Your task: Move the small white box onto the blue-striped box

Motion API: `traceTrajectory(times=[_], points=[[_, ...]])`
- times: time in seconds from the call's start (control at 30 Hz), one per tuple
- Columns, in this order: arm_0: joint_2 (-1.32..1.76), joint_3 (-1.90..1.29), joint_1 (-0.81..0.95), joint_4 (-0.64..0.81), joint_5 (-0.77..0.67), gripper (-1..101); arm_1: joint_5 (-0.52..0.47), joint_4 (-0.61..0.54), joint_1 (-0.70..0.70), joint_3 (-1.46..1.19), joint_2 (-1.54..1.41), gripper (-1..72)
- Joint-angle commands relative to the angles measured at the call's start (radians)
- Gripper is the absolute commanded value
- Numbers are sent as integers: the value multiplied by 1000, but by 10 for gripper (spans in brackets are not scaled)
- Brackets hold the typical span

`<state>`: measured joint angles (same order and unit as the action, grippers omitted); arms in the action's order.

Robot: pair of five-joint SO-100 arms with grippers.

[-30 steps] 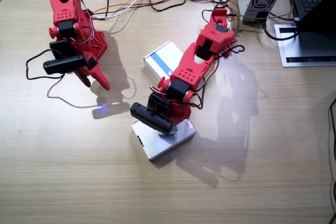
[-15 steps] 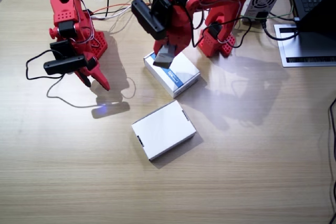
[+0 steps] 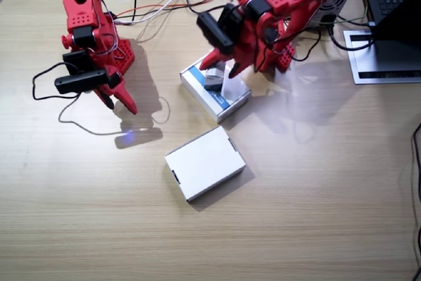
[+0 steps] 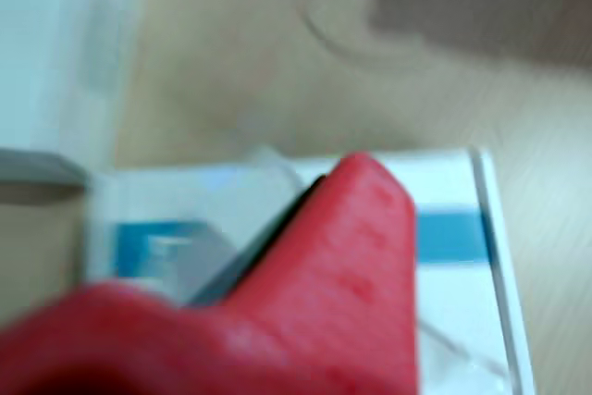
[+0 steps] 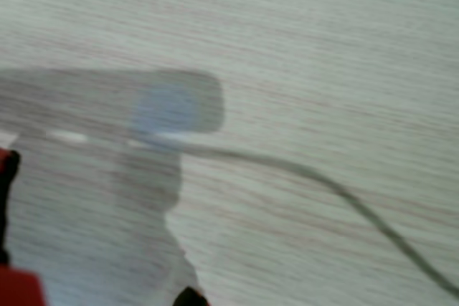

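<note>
**Left gripper over the striped box**

The left gripper [image 3: 220, 80] hangs at upper centre of the fixed view, over the striped box [image 3: 231, 100]. Whether its jaws are apart, and whether they hold the small box, I cannot tell; that box can be seen just under them. The left arm [image 3: 276, 4] folds back to its base at top. A blurred wrist view shows 1 red finger [image 4: 347, 256] over the blue stripe. No print is readable. The right gripper [image 3: 118, 97] points down at upper left, jaws apart, empty. A plain white box [image 3: 204, 162] lies at centre.
</note>
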<state>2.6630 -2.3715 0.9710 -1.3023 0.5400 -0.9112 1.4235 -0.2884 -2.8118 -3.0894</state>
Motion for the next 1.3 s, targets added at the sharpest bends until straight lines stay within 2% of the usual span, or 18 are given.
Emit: traceTrajectory(times=[0.0, 0.03, 0.07, 0.1, 0.13, 0.2, 0.23, 0.3, 0.37, 0.43, 0.5, 0.63, 0.7, 0.83, 0.9, 0.97, 1.27], points=[[322, 127, -241, -133, 63, 288, 31, -14, 17, 12, -43, 447], [440, 120, -364, -140, 66, 156, 41, -14, 15, 12, -44, 442], [571, 75, -529, -140, 87, 17, 48, -11, 15, 14, -44, 406], [601, 32, -652, -156, 135, 0, 48, -9, 14, 14, -44, 353], [603, -20, -784, -146, 167, 0, 41, -8, 12, 14, -44, 270], [603, -184, -974, -48, 236, 0, 35, -2, -3, 14, -44, 70], [603, -279, -1028, 6, 276, 0, 26, 9, -6, 11, -52, 2], [609, -466, -1078, 86, 360, 0, -5, 17, 28, -8, -75, 2], [612, -637, -1112, 170, 430, 0, -78, -8, 80, -37, -75, 2], [612, -666, -1173, 161, 541, 0, -236, 29, 120, -40, -78, 2], [612, -667, -1184, 95, 649, 0, -330, 35, 183, -40, -78, 2], [614, -667, -1247, 92, 672, 0, -569, 61, 359, -40, -78, 2], [614, -667, -1259, 92, 669, 0, -580, 63, 377, -40, -78, 3], [614, -667, -1193, 98, 615, 0, -506, 55, 322, -41, -78, 9], [614, -667, -1157, 104, 569, 0, -502, 55, 321, -41, -78, 9], [614, -667, -1152, 103, 558, 45, -483, 52, 321, -41, -78, 9], [614, -667, -1172, 100, 581, 0, -520, 57, 341, -41, -78, 2]])
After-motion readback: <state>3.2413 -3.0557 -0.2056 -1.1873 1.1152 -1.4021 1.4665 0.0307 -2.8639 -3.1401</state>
